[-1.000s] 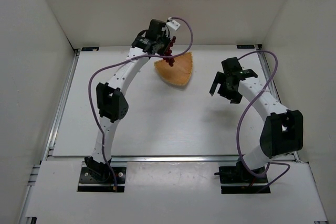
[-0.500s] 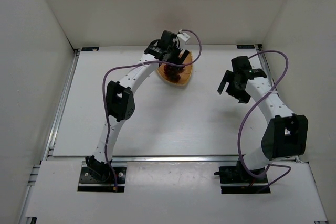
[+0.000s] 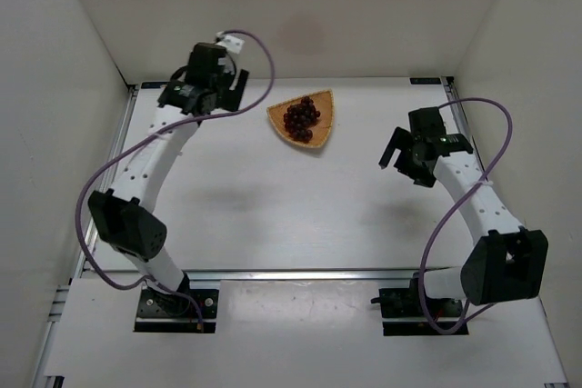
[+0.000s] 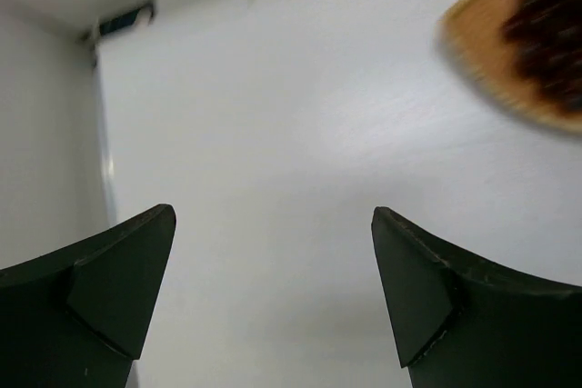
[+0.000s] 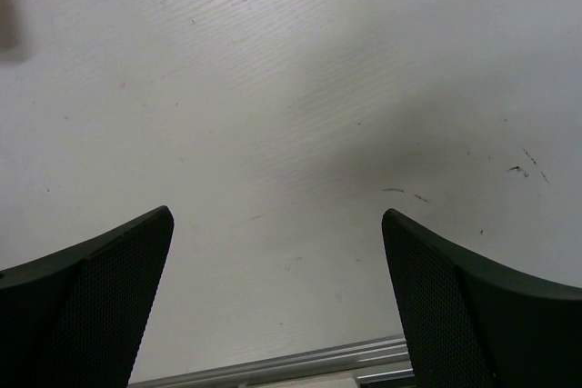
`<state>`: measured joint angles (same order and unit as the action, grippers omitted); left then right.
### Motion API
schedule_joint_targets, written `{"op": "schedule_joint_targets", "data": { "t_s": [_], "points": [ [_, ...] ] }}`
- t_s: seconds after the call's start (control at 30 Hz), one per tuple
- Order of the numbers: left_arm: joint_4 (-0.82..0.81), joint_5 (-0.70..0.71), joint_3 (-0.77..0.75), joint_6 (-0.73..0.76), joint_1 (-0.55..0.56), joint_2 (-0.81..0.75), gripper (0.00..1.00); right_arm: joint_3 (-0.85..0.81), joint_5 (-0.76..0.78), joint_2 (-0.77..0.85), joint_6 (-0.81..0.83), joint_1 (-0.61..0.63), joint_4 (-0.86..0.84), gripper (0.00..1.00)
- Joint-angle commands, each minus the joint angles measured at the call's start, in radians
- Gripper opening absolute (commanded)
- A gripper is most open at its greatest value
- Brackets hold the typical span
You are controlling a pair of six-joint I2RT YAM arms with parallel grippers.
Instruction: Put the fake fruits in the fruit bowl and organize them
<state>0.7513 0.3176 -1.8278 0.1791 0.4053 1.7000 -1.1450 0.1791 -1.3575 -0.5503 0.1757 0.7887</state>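
Grapes (image 3: 302, 121) sit in the fruit bowl (image 3: 322, 133).
It lies just right of the empty, wide-open left gripper (image 4: 271, 213), by the table's (image 3: 273, 211) far edge.

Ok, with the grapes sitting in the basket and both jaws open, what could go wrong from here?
The basket is shallow and the grapes fill much of it, so a knock might tip berries over the rim. The left gripper, jaws open, hangs not far to the basket's side; a sweep toward the centre could nudge it. The right gripper looks far enough away.
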Motion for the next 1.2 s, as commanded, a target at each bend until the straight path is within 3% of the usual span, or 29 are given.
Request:
{"op": "schedule_joint_targets", "data": {
  "t_s": [0.0,0.13,0.27,0.53,1.07,1.17],
  "points": [
    [0.242,0.095,0.123,-0.101,-0.126,-0.09,1.0,0.053,0.006,0.086,-0.026,-0.007,-0.002,0.99],
    [0.327,0.104,0.425,-0.124,-0.326,-0.235,1.0,0.128,0.007,0.185,-0.051,-0.007,-0.002,0.99],
    [0.303,0.06,0.649,-0.067,-0.431,-0.397,1.0,0.182,0.007,0.257,-0.117,-0.007,-0.002,0.99],
    [0.27,-0.017,0.777,-0.141,-0.549,-0.632,1.0,0.228,-0.095,0.258,-0.197,-0.016,-0.046,0.99],
    [0.289,0.018,0.802,-0.106,-0.589,-0.744,1.0,0.237,-0.096,0.281,-0.238,-0.016,-0.046,0.99],
    [0.278,-0.061,0.812,-0.066,-0.602,-0.796,1.0,0.246,-0.096,0.29,-0.238,-0.016,-0.046,0.99]
  ]
}}
